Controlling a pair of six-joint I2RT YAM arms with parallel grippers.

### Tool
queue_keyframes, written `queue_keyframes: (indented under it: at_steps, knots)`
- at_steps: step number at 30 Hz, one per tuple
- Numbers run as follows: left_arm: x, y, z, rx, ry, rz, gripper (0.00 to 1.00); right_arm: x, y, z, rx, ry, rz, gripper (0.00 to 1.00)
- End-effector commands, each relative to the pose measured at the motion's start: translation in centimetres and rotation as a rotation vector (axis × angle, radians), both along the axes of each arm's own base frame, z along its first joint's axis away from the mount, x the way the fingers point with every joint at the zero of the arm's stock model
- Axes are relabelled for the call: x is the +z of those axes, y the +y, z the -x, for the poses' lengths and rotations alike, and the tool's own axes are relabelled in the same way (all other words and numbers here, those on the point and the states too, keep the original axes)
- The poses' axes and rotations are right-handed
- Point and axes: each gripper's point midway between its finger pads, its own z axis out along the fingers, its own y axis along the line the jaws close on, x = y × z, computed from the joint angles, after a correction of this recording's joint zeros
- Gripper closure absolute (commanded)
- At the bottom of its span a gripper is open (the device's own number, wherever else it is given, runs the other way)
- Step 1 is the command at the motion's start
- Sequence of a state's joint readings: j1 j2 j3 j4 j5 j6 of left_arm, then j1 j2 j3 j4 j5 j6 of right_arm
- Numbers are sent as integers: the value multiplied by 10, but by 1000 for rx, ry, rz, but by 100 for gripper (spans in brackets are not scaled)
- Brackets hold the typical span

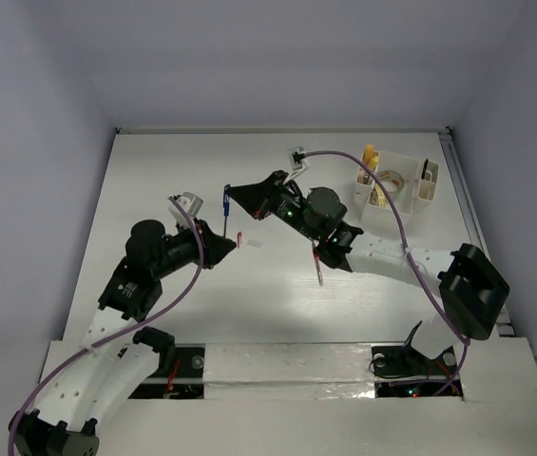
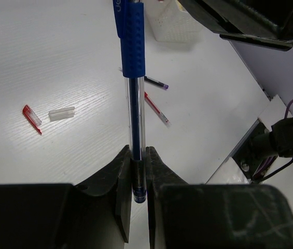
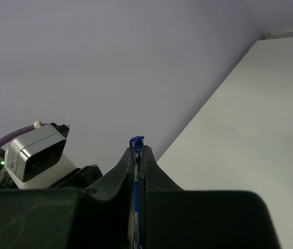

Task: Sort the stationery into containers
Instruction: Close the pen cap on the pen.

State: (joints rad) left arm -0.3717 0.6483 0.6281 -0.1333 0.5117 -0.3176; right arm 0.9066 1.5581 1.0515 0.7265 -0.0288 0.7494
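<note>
Left gripper is pressed tight on the tail end of the thin blue pen with a clear plastic barrel. Right gripper is clamped on its other end. The pen is airborne between the two, over mid-desk, slightly left of centre.

Risk: both hold it at once, so if either arm moves before the other lets go, the pen could bend, twist or flick out.

Cream-white boxy plastic organizer sits near the far right corner, well apart. The right arm's own links and cable look to crowd that route.

On the desk below:
- thin red pen
- dark pen
- red cap
- clear cap
</note>
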Motion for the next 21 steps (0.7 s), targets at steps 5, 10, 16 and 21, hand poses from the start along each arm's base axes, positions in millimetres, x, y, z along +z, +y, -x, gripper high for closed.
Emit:
queue_keyframes:
  at_steps: [5, 10, 16, 21]
  knots:
    - [30, -1, -5, -3, -111, 54, 100, 4, 7, 15, 28, -62, -19, 100]
    - [40, 1, -8, 12, -148, 47, 100, -9, 7, 23, 65, -40, 21, 100]
    - [58, -1, -12, 11, -178, 61, 100, -34, 11, 45, 184, 17, 104, 100]
    - [85, -2, -17, 11, -228, 72, 100, -57, 13, 62, 273, 69, 129, 100]
